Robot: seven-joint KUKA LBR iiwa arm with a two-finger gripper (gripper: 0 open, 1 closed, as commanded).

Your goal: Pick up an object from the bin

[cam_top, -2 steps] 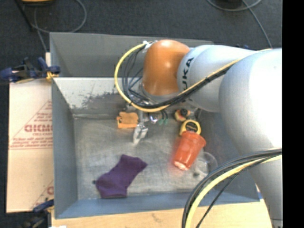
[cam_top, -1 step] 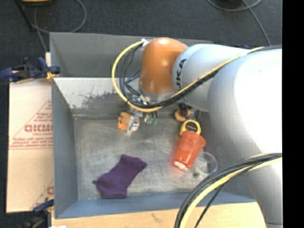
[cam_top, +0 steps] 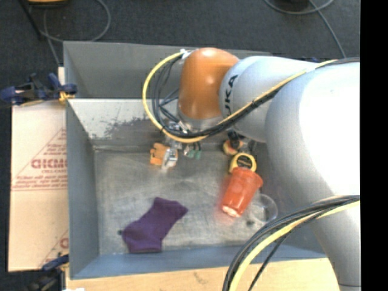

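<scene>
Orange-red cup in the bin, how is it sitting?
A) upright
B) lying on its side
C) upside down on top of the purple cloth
B: the orange-red cup lies on its side at the right of the bin, apart from the purple cloth, which lies flat toward the lower left.

1. I watch through one camera set above the bin [cam_top: 79,180]. It looks down and is tilted somewhat to one side, so I see the inner faces of the far and left walls.
2. It sits near enough that the bin spans most of my picture, with a band of dark floor [cam_top: 182,11] beyond the far rim.
3. The arm [cam_top: 315,120] enters from my right, close under the lens, and covers the bin's right part.
</scene>
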